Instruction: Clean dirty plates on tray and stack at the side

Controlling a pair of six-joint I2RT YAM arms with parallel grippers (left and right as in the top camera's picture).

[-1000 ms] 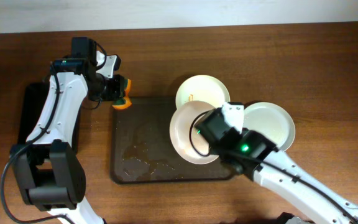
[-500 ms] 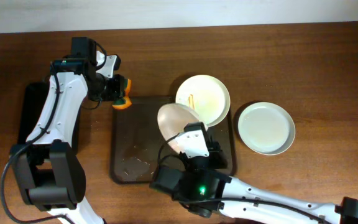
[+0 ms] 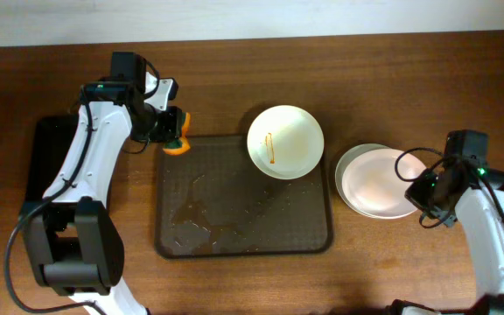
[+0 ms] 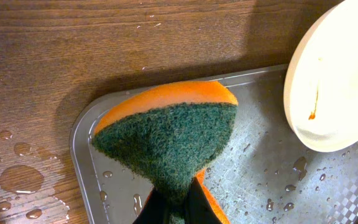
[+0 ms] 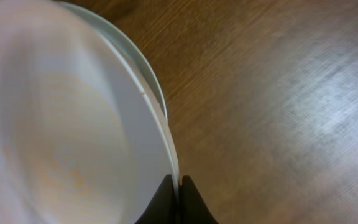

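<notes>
The dark brown tray [image 3: 234,229] lies mid-table, wet. One white plate [image 3: 285,141] with an orange streak rests on its far right corner; it also shows in the left wrist view [image 4: 334,81]. My right gripper [image 3: 425,188] is shut on the rim of a second white plate [image 3: 376,181], held just over a third plate [image 3: 346,166] that lies on the table right of the tray. In the right wrist view the held plate [image 5: 61,118] fills the left, pinched by the gripper [image 5: 179,186]. My left gripper [image 3: 160,127] is shut on an orange-green sponge [image 4: 169,134] above the tray's far left corner [image 4: 86,155].
A narrow black tray [image 3: 44,166] lies at the far left under the left arm. Water drops sit on the wood [image 4: 17,177] beside the brown tray's corner.
The right arm carried a plate from over the tray to the right, onto the plate beside the tray. The left gripper with the sponge shifted slightly right.
</notes>
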